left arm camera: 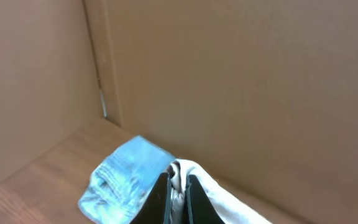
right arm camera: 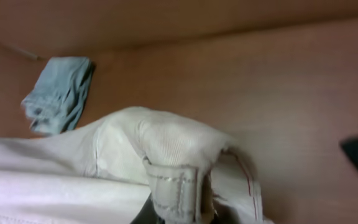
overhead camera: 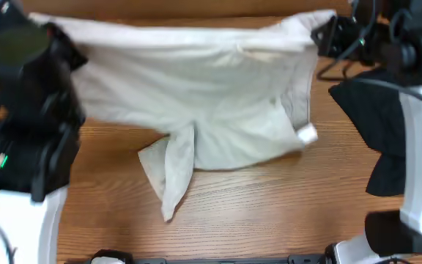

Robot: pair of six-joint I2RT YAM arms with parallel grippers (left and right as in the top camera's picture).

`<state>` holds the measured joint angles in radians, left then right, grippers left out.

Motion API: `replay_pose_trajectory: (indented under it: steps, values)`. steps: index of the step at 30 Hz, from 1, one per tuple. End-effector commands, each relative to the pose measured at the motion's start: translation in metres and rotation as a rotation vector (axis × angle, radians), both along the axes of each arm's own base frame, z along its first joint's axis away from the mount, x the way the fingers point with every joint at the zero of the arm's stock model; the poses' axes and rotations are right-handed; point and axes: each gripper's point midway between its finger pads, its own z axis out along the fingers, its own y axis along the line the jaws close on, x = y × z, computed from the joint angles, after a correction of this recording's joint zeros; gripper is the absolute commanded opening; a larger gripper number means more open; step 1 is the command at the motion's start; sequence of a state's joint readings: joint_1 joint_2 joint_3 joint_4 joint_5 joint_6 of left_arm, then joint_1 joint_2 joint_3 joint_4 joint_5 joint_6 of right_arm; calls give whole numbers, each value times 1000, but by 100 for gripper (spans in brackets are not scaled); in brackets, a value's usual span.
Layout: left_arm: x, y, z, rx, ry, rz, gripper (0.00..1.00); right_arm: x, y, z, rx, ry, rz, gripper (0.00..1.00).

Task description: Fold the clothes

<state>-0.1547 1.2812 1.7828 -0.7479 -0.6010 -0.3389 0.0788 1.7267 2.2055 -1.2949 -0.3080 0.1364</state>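
The white garment [overhead camera: 204,95] is held up over the 12 o'clock half of the desk [overhead camera: 269,220], one leg trailing toward 6. The left fingers [left arm camera: 157,202] are clamped on its 10 o'clock corner. The right fingers [overhead camera: 322,33] pinch its waistband at 2 o'clock.

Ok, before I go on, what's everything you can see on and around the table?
white garment: one, off-white, held up over the far half of the table by both far corners
light blue cloth: one, pale blue, crumpled on the table near the wall corner
black cloth: one, black, right side of the table
table: one, brown wood
wall: brown panels, behind the table
left tool: one, black, shut on the white garment's far left corner
right tool: one, black, shut on its far right corner
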Motion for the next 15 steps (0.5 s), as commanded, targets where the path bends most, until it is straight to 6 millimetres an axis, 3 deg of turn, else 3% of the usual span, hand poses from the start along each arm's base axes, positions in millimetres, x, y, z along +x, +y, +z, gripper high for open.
replay_pose_trajectory:
  steps: [1,4,6,9,12,15]
  values:
    - [24,20,21,29,-104,110,4,27,-16,28,-41,-157,-64,4]
    - [26,19,52,17,-222,98,4,39,-16,58,-26,-283,-70,4]
    - [16,19,82,10,-306,91,4,40,-16,81,-20,-359,-73,4]
    - [7,11,108,20,-359,27,4,37,-22,102,-32,-415,-102,4]
    - [10,0,103,21,-322,-44,3,36,-29,94,-56,-382,-132,4]
    - [27,-19,68,19,-183,-160,4,37,-39,63,-107,-281,-174,4]
